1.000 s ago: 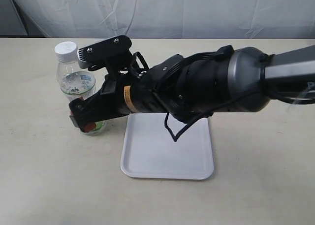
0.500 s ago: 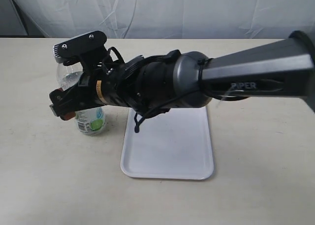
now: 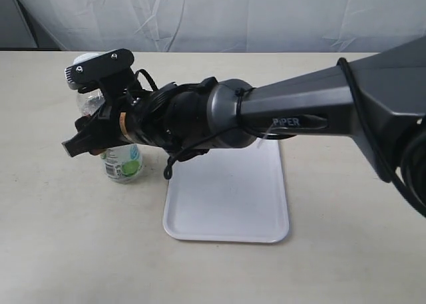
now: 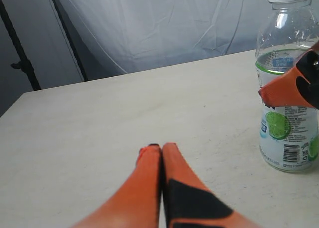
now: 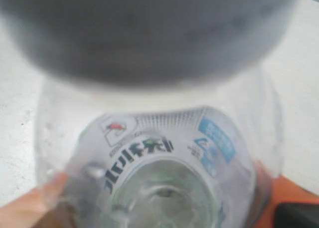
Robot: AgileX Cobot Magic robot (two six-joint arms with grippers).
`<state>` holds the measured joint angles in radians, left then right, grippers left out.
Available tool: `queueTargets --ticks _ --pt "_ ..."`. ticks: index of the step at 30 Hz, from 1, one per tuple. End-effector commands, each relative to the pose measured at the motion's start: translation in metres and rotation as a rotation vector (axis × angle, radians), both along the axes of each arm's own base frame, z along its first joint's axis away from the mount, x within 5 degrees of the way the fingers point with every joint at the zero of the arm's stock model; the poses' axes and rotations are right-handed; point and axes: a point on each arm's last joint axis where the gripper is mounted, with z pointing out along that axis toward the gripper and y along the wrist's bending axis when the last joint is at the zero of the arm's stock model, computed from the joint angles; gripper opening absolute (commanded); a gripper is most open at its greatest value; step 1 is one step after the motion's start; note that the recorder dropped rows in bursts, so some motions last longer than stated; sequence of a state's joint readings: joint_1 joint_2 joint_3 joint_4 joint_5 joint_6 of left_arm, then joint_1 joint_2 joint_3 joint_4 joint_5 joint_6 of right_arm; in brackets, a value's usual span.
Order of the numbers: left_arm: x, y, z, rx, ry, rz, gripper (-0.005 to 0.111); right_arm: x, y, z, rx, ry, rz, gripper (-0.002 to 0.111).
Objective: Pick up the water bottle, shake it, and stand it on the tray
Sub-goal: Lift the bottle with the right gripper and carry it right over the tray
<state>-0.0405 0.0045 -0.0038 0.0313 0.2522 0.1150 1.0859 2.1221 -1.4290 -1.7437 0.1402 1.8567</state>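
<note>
The water bottle stands upright on the table left of the white tray. Its cap and upper body are mostly hidden behind my right arm. My right gripper has reached across and has closed on the bottle's body, with an orange finger on each side. In the right wrist view the bottle fills the space between the fingers. The left wrist view shows the bottle resting on the table with one right-gripper finger across its label. My left gripper is shut and empty, well above the table, apart from the bottle.
The tray holds nothing. My right arm stretches from the right edge over the tray's far end. A white curtain hangs behind the beige table.
My right gripper has moved left and forward, from beside the bottle to gripping its body. The bottle has stayed on the table.
</note>
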Motion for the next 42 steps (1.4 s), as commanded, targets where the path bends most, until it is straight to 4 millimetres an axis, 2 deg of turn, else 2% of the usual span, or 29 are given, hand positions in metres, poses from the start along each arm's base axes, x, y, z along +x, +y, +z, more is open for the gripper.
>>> queueTargets --ticks 1,4,6,8,11,14,16,18,21,22,23,25,27,28,31,32,34,36,37,40,41,42 --pt "0.000 0.000 0.000 -0.003 -0.014 0.000 0.000 -0.003 0.003 0.002 0.010 0.018 0.037 0.002" --pt "0.000 0.000 0.000 -0.001 -0.014 -0.001 0.000 -0.005 0.004 0.003 0.015 0.031 0.057 0.004" --pt "0.000 0.000 0.000 -0.001 -0.014 -0.001 0.000 -0.007 0.003 0.011 0.038 0.043 0.063 0.002" --pt "0.000 0.000 0.000 -0.001 -0.014 -0.001 0.000 -0.010 0.002 0.024 0.073 0.056 0.074 -0.001" --pt "0.000 0.000 0.000 -0.001 -0.014 -0.001 0.000 -0.016 -0.005 0.054 0.124 0.032 0.086 -0.001" --pt "0.000 0.000 0.000 -0.003 -0.014 0.000 0.000 -0.016 -0.027 0.087 0.162 -0.051 -0.004 -0.001" --pt "0.000 0.000 0.000 -0.003 -0.014 0.000 0.000 -0.017 -0.050 0.107 0.174 -0.118 -0.107 -0.001" --pt "0.000 0.000 0.000 -0.003 -0.014 0.000 0.000 -0.017 -0.081 0.119 0.140 -0.177 -0.261 -0.001" --pt "0.000 0.000 0.000 -0.003 -0.014 0.000 0.000 -0.019 -0.124 0.125 0.002 -0.193 -0.490 -0.001" --pt "0.000 0.000 0.000 -0.003 -0.014 0.000 0.000 -0.022 -0.130 0.125 -0.016 -0.160 -0.501 -0.001" --pt "0.000 0.000 0.000 -0.003 -0.014 0.000 0.000 -0.030 -0.131 0.126 -0.026 -0.118 -0.431 -0.001" --pt "0.000 0.000 0.000 -0.003 -0.014 0.000 0.000 -0.051 -0.126 0.131 -0.028 -0.093 -0.130 -0.001" --pt "0.000 0.000 0.000 -0.003 -0.014 0.000 0.000 -0.062 -0.132 0.139 -0.062 -0.137 -0.002 -0.001" --pt "0.000 0.000 0.000 -0.003 -0.014 0.000 0.000 -0.056 -0.141 0.140 -0.096 -0.126 -0.069 -0.001" --pt "0.000 0.000 0.000 -0.003 -0.014 0.000 0.000 -0.027 -0.174 0.139 -0.064 -0.009 -0.491 -0.001" --pt "0.000 0.000 0.000 -0.003 -0.014 0.000 0.000 -0.028 -0.174 0.137 -0.059 0.022 -0.484 -0.001" --pt "0.000 0.000 0.000 -0.003 -0.014 0.000 0.000 -0.046 -0.158 0.142 -0.061 0.020 -0.203 -0.001" --pt "0.000 0.000 0.000 -0.003 -0.014 0.000 0.000 -0.059 -0.150 0.149 -0.106 -0.087 0.025 -0.001" --pt "0.000 0.000 0.000 -0.003 -0.014 0.000 0.000 -0.054 -0.153 0.150 -0.098 -0.085 -0.003 -0.001" --pt "0.000 0.000 0.000 -0.001 -0.014 0.000 0.000 -0.017 -0.183 0.142 -0.023 0.065 -0.447 -0.001" --pt "0.000 0.000 0.000 0.002 -0.014 -0.001 0.000 -0.014 -0.188 0.140 -0.034 0.071 -0.505 -0.001" --pt "0.000 0.000 0.000 0.002 -0.014 -0.001 0.000 -0.018 -0.184 0.138 -0.055 0.077 -0.456 -0.001"
